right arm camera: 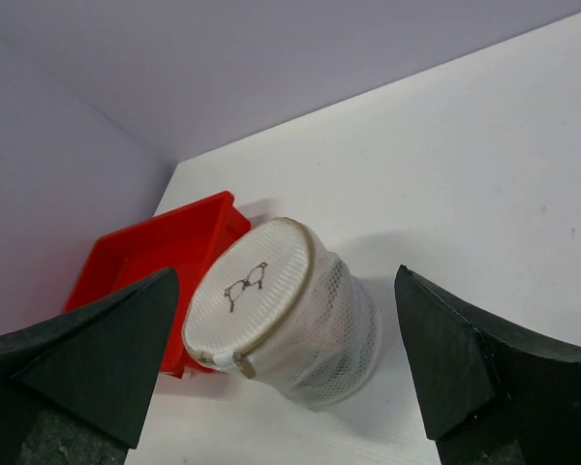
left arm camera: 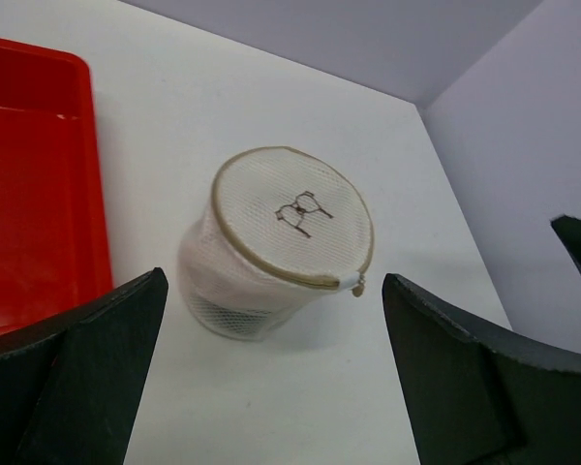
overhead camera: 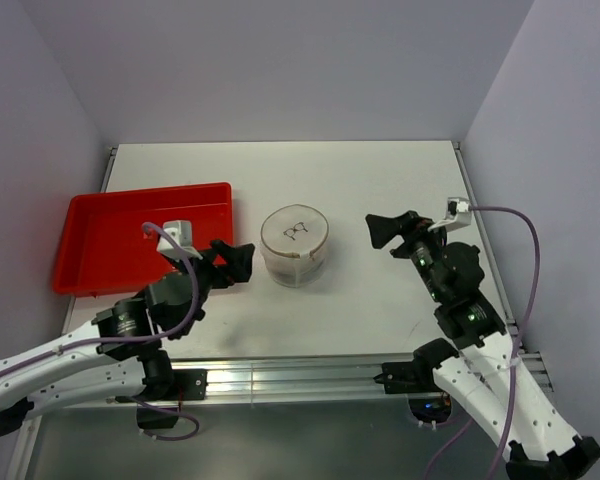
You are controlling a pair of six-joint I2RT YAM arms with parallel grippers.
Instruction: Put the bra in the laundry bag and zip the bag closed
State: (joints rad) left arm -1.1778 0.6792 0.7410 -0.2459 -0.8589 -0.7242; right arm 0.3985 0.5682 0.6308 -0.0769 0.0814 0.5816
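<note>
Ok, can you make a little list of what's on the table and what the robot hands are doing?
bag: laundry bag upright mid-table, looks zipped shut
bra: not in sight
tray: red tray left of the bag, not touching it
left gripper: open, beside the bag, not touching
right gripper: open, on the bag's other side, not touching

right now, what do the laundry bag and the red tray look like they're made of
Laundry bag: seems to be fine whitish mesh fabric, matte and translucent; a grid weave shows on its wall. Zipper rim: tan, probably woven tape. Red tray: likely moulded plastic, smooth with a slight sheen and rounded raised walls.
</note>
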